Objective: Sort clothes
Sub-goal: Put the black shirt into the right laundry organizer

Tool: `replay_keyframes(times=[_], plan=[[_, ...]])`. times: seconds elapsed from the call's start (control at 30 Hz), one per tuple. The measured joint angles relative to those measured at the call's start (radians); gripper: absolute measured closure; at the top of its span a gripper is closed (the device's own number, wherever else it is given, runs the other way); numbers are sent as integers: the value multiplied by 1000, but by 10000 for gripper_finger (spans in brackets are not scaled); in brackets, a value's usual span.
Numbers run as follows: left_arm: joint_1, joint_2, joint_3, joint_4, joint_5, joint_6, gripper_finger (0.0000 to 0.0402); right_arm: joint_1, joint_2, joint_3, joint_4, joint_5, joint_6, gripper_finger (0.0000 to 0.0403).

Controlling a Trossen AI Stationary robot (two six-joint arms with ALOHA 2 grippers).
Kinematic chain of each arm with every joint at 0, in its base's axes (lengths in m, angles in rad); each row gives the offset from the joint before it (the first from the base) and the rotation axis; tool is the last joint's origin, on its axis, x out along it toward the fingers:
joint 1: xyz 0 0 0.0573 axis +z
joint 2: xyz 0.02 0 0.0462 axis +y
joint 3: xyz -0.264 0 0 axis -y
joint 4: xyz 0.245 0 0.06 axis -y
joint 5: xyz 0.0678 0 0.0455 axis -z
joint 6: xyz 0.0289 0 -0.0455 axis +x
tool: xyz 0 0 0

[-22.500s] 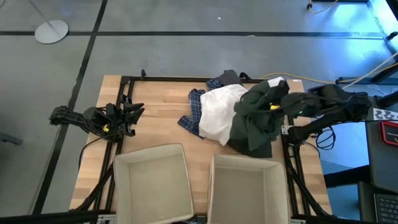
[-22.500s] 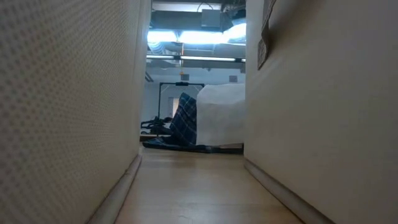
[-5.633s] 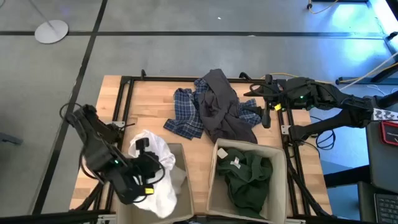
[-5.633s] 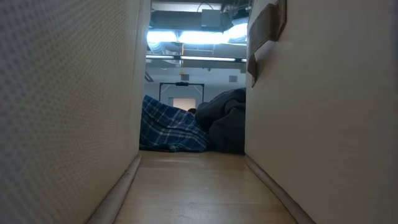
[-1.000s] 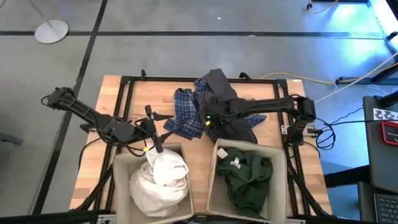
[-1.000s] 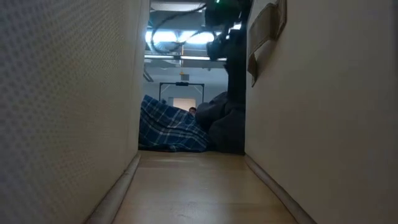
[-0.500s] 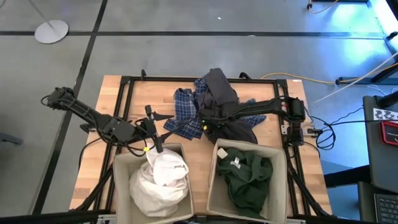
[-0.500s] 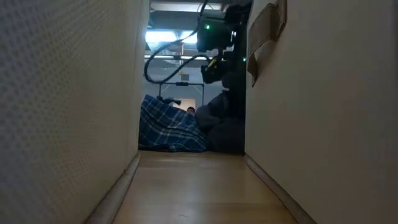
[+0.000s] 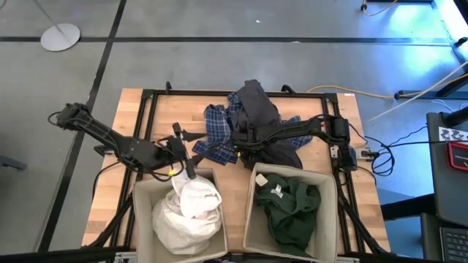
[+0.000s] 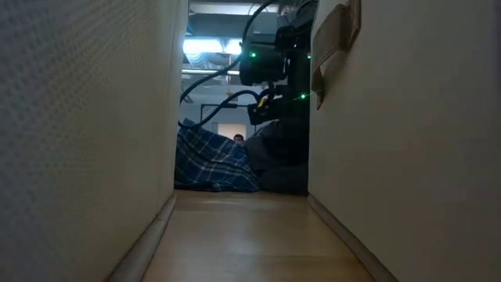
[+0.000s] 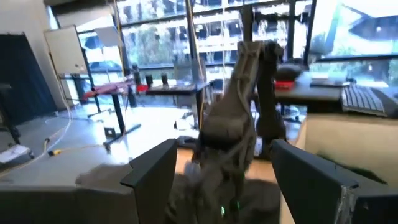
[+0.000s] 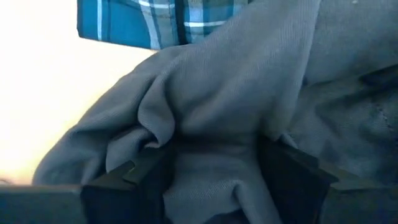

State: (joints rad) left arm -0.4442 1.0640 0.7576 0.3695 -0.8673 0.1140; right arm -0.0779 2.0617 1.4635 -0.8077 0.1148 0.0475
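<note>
The dark grey garment (image 9: pixel 259 131) lies heaped on the table's far middle, over the blue-and-white plaid shirt (image 9: pixel 216 135), which spreads out on its left. My right gripper (image 9: pixel 235 144) reaches in from the right and stands open, down on the grey heap's near-left part. The white garment (image 9: pixel 186 208) fills the left beige box (image 9: pixel 142 193). The dark green one (image 9: pixel 289 204) lies in the right box (image 9: pixel 252 212). My left gripper (image 9: pixel 184 155) hovers open and empty over the left box's far rim. My right gripper has its two open fingers (image 12: pixel 127 180) sunk into the dark grey garment from above, slanting in from the table's right. A rumpled fold of the cloth (image 12: pixel 211 152) bulges up between them. The garment lies slack on the table and on the plaid shirt.
The two beige boxes stand side by side at the near edge; in the low view their walls (image 10: pixel 78 141) leave only a narrow lane of bare wood between them. A black frame (image 9: pixel 150 98) runs round the table. Bare wood shows at the far left.
My right gripper has come down and toward the table's left onto the dark grey garment, its arm stretching farther over the heap. The clothes have kept their places.
</note>
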Motion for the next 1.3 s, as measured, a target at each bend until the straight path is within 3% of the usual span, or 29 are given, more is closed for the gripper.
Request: replay_keyframes(times=[0.13,0.4,0.63,1.3], plan=[[0,2,-1,-15,0,32,150,0,0,-12,21,-2,-2,219],[0,2,-1,-26,0,34,150,0,-2,-67,60,35,-23,386],[0,2,-1,-44,0,48,150,46,-54,-8,-67,171,-72,386],[0,1,-1,-75,0,43,150,73,-432,394,-310,555,-85,392]])
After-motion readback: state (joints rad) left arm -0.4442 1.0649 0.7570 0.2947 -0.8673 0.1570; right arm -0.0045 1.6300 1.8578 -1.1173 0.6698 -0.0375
